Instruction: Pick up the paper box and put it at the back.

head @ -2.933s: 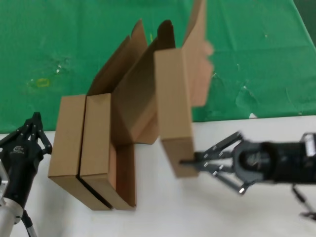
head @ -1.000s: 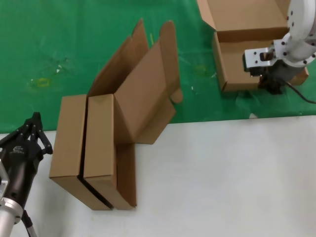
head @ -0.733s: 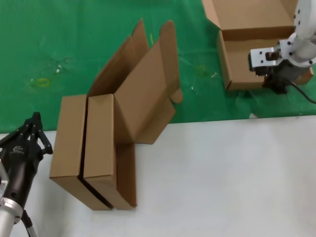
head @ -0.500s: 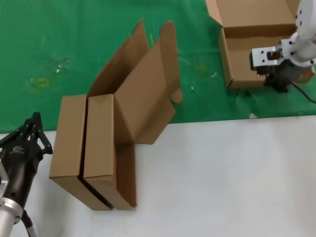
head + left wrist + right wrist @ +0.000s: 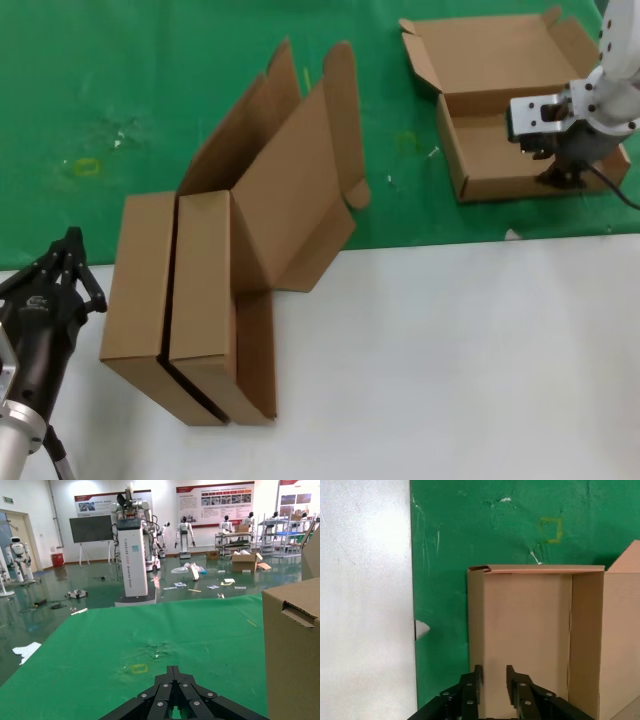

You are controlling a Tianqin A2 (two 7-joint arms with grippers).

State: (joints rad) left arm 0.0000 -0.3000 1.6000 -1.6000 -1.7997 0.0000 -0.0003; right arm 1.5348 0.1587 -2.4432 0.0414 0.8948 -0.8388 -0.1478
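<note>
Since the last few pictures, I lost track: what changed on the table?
The right gripper carried the paper box from the white tabletop back onto the green cloth and set it down open, and is now opening around its front wall. The two boxes and left gripper stayed put.

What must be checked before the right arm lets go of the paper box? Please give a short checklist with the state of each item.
1. Paper box lies on the green cloth: ok, lying flat, lid open.
2. Box is fully off the white tabletop: ok.
3. Right gripper is at the box's front wall: ok, one of the fingers on each side of the wall.
4. Fingers have released the wall: cannot tell.
5. Box is apart from the two standing boxes: ok.
6. Left gripper is parked away near the table's front edge: ok.
</note>
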